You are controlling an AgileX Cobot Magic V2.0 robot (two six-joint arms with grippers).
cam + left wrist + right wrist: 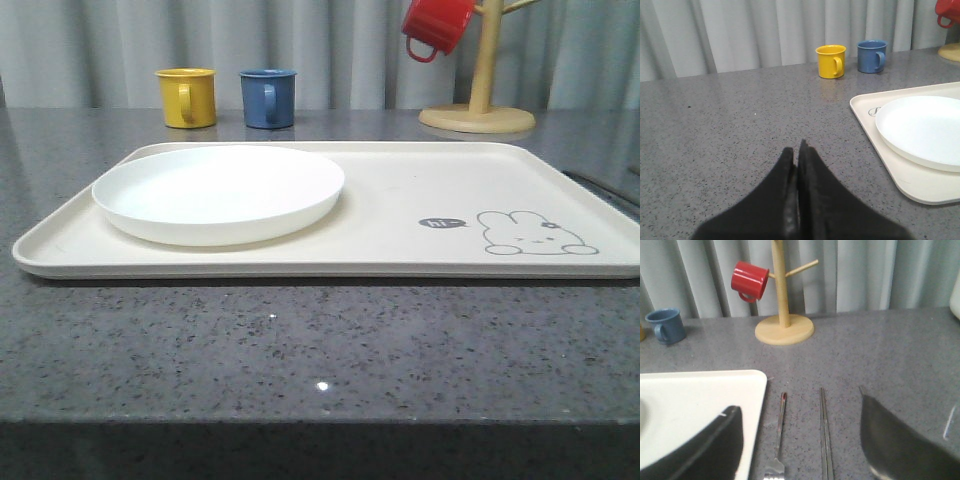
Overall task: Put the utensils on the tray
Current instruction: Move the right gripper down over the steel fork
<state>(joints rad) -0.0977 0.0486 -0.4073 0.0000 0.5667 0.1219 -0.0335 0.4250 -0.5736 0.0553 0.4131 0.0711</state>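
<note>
Your tray [400, 215] lies on the bench [300, 340] and carries just a plate [218, 192] at its left end; the plate holds nothing. At the bench's far edge the yellow mug [187, 97] and blue mug [268, 97] stand side by side, and a red mug [435, 25] hangs on the wooden rack [478, 100]. Your fork [778, 432] and chopsticks [825, 437] lie on the bench just off the tray's right edge, parallel and a little apart. Your right end effector [800, 450] is spread wide over them, grasping nothing. Your left end effector [796, 165] is clenched, fingers pressed together, empty, above bare bench left of the tray.
</note>
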